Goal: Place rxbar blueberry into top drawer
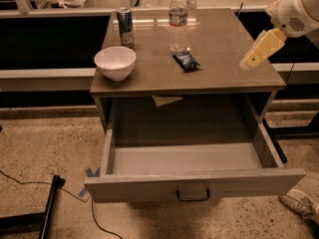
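Observation:
The rxbar blueberry (186, 60), a small dark blue wrapper with white marks, lies flat on the grey table top (224, 44), just in front of a water bottle. The top drawer (149, 187) is pulled far out below the table top; its inside is bare and its dark loop handle (193, 195) faces me. My gripper (256, 51), cream-coloured on a white arm, hangs above the table's right edge, well to the right of the bar and apart from it.
A white bowl (115, 61), a blue-and-silver can (125, 26) and a clear water bottle (178, 21) stand on the table top. A paper slip (167, 100) hangs under the top. A black stand leg (47, 213) and a cable lie on the floor at left; a shoe (301, 203) is at right.

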### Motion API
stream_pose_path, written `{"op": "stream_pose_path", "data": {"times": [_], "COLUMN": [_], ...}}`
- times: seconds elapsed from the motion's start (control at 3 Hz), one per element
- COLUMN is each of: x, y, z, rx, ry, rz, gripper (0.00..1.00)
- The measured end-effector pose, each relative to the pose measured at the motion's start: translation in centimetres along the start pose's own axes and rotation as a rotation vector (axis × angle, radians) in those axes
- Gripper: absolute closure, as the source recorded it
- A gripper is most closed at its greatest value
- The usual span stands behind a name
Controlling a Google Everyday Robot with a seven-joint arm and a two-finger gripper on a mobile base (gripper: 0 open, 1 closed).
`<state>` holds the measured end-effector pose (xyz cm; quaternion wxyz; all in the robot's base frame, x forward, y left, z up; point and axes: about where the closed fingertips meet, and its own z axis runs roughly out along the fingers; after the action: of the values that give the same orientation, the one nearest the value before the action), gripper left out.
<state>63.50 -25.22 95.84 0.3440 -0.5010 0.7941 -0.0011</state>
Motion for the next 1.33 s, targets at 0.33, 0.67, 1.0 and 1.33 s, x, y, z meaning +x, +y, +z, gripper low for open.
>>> {"op": "stream_pose_path", "data": {"times": [0.33,0.67,1.0,1.33], "x": [0.5,0.6,-1.1,-3.1], "y": [-4.4,-5.5,-5.2,-4.2], "z": [4.1,9.3,12.8,15.6], "rx": [0.057,0.035,-0.005,-0.045], "ry": [-0.135,-0.197,-0.235,-0.229], "rz": [0.139,0.276,0.325,0.32], "gripper": [0.0,0.0,0.0,0.0]}}
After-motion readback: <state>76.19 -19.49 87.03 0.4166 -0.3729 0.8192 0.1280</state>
